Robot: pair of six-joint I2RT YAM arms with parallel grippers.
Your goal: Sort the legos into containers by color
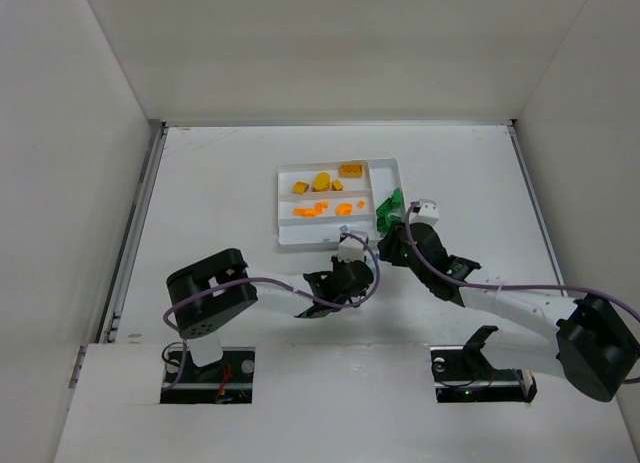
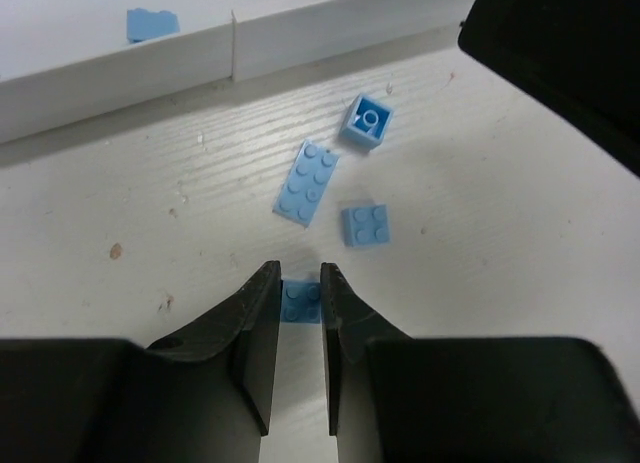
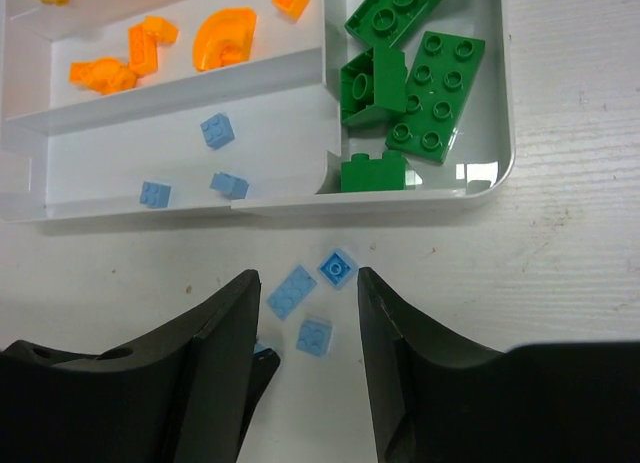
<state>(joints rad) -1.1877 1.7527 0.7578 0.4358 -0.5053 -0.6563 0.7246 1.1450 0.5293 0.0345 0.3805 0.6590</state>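
A white, faintly grained table boxed in by plain white walls carries everything here. Nearest the arm bases, the left gripper stands low over the tabletop. Its fingers are drawn narrow around a light-blue piece and seem to touch it on both sides, most likely to lift it for sorting. Just beyond lie three loose light-blue pieces: a flat plate, a small square brick and one turned studs-down, close together but apart. They sit just outside the tray wall, so they are probably unsorted.

The right gripper hovers above this same cluster with its jaws partly open and nothing between them. It appears to be ready for its own pick, and the two arms crowd each other.

Past the wall, the nearest long section already holds a few sorted blue pieces, which looks like the home for the rest. Green bricks fill the crosswise end section. Orange bits lie in the middle section and yellow bricks in the farthest.
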